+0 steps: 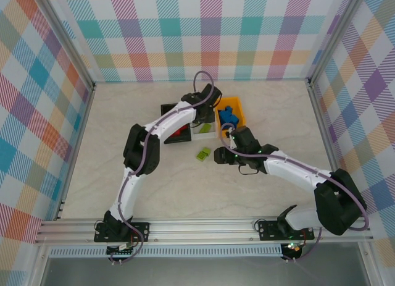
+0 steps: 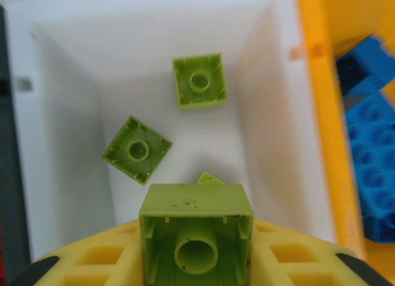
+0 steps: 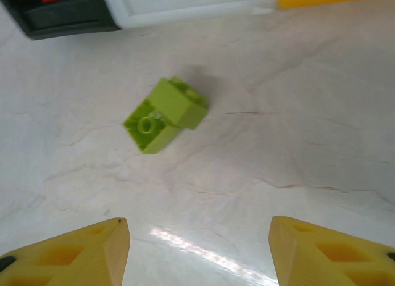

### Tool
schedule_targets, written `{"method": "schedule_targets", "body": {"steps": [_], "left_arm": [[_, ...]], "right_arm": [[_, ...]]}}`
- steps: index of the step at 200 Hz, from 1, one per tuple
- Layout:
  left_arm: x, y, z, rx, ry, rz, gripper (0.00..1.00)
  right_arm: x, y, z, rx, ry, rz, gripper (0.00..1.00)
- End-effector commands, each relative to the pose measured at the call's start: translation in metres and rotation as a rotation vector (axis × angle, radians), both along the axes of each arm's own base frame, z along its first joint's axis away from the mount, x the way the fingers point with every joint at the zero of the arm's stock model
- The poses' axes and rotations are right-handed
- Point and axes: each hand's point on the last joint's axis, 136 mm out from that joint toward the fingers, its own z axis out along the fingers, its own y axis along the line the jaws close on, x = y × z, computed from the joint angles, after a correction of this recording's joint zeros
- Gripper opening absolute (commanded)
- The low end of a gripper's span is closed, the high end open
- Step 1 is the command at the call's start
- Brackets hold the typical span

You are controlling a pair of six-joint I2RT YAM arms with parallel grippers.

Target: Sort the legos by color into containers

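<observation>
My left gripper (image 2: 196,252) is shut on a lime green lego (image 2: 196,227), hollow underside facing the camera, over the white container (image 2: 74,144). Two more lime legos (image 2: 199,81) (image 2: 136,149) lie on that bin's floor, and a third peeks out behind the held one. From above, the left gripper (image 1: 203,116) hangs over the white container (image 1: 204,131). Two lime legos lie together on the table ahead of my open right gripper (image 3: 199,249), well clear of its fingers. Those legos sit just left of the right gripper (image 1: 221,155).
The black container (image 1: 168,108) with red legos (image 1: 180,133) stands left of the white one. On its right stands the orange-yellow container (image 1: 239,120) with blue legos (image 1: 228,117). The three touch in a row at mid-table. Checked walls enclose the workspace.
</observation>
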Motion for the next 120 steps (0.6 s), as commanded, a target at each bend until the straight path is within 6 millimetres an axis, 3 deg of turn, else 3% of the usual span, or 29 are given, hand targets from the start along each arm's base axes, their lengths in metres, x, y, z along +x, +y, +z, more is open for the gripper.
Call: {"method": "schedule_targets", "body": {"steps": [1,15,26,49,70,91,120], "left_arm": [[-0.004,0.004,0.018,-0.007,0.009,0.014,0.57],[-0.011,0.0,0.034,-0.046,-0.019,0.003,0.78],[-0.017,-0.002,0.051,-0.072,-0.049,-0.003,0.86],[-0.04,-0.001,0.086,-0.156,-0.106,-0.011,0.95],[-0.071,0.008,0.105,-0.197,-0.144,-0.024,1.0],[-0.106,0.024,0.107,-0.193,-0.142,-0.033,1.0],[-0.15,0.053,0.094,-0.215,-0.115,-0.033,1.0]], "right_arm": [[-0.002,0.017,-0.003,0.035,-0.009,0.046,0.64],[0.0,0.028,-0.004,0.044,-0.011,0.055,0.67],[0.005,0.035,-0.006,0.053,-0.014,0.049,0.67],[0.024,0.05,-0.012,0.061,-0.019,0.032,0.62],[0.044,0.059,-0.02,0.023,-0.037,0.028,0.56],[0.058,0.062,-0.029,-0.023,-0.038,0.027,0.54],[0.064,0.064,-0.036,-0.065,-0.044,0.06,0.54]]}}
